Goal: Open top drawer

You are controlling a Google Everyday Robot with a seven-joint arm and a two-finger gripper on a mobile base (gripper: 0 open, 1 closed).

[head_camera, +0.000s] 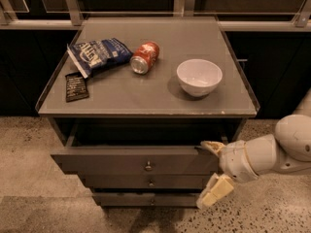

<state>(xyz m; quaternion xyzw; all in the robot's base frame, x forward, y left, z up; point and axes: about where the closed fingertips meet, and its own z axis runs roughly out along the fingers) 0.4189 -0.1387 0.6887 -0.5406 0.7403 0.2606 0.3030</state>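
Note:
The top drawer [107, 160] is the widest of three grey drawers under the table top, with a small round metal knob [149, 166] at its centre. It stands pulled out, and a dark gap shows behind its front. My gripper [213, 171] is at the right end of the drawer front. Its upper finger [212, 146] rests at the front's top edge and its lower finger [215, 192] hangs in front, lower down. The fingers are spread wide apart. My white arm [272, 152] reaches in from the right.
Two narrower drawers sit below, the middle one [116, 182] and the lowest [121, 199]. On the grey table top [146, 93] lie a blue chip bag [97, 55], a red can [144, 57] on its side, a white bowl [199, 76] and a black packet [76, 86]. The floor is speckled.

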